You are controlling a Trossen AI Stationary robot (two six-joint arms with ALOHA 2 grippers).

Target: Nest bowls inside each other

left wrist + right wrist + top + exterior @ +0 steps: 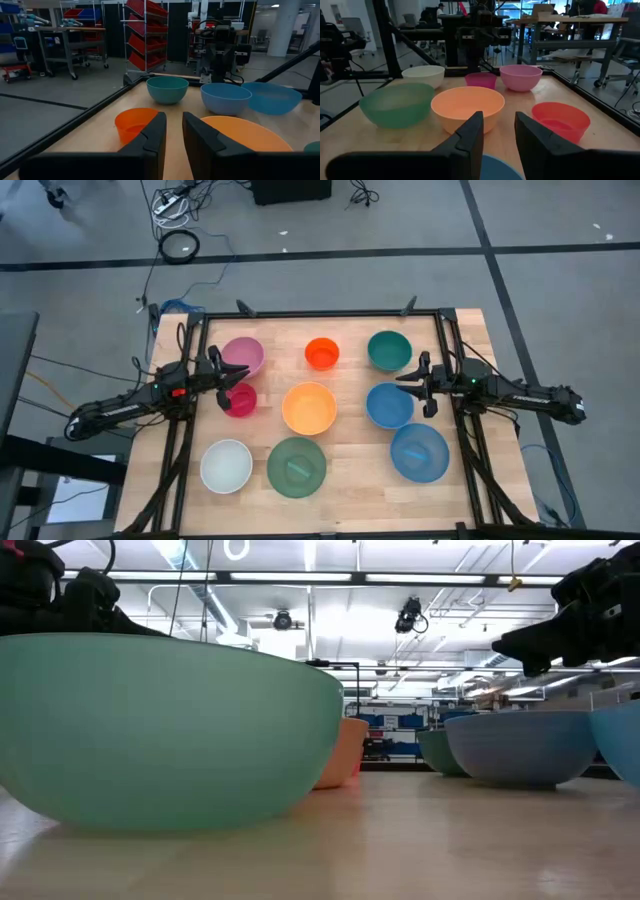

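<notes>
The left claw (pixel 228 383), jaws slightly apart and gripping nothing, hovers between the pink bowl (pixel 243 355) and magenta bowl (pixel 241 400) near the bench's (pixel 350 450) left edge. The right claw (pixel 421 385), also slightly apart and empty, hangs beside the blue bowl (pixel 388 405), teal bowl (pixel 388 350) just beyond. All nine bowls sit apart, un-nested; orange bowl (pixel 309 408) fills the middle.
</notes>
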